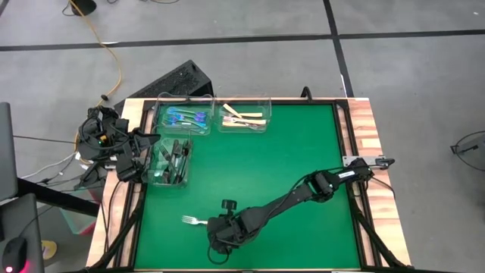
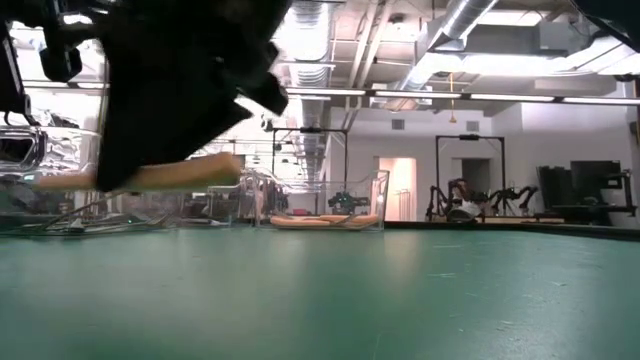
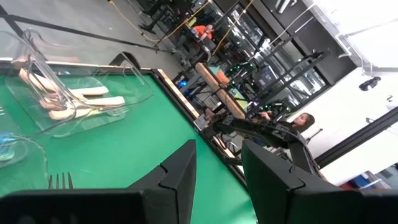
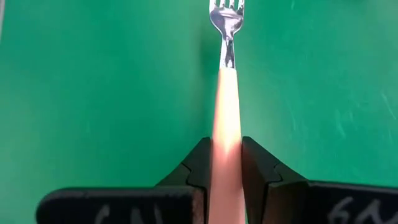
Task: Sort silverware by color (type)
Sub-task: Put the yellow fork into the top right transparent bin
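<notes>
That last loose fork point(image 4: 226, 93) looks light and stiff, a slim tan handle with small silver tines, and I'd guess the smooth handle could twist or slide in a narrow pinch. The handle is the sensible place to take it, a bit back from the tines, and that is where the right gripper point(image 4: 226, 163) has it: both fingers pressed against the sides of the handle, closed down to just its width, tines pointing away from the wrist. From above, the right gripper point(image 1: 222, 230) sits near the front edge of the green table point(image 1: 303, 152), with the tines poking out to its left. From table height the fork seems to hang just above the mat, though I can't be sure.

The other forks are already sorted at the far left corner: tan forks point(image 1: 244, 118) in one clear bin, blue forks point(image 1: 187, 117) in the bin beside it, dark forks point(image 1: 173, 159) in a third nearer bin.

The left gripper point(image 3: 217, 171) waits off the table's left edge beside the dark forks' bin, fingers apart and holding nothing
</notes>
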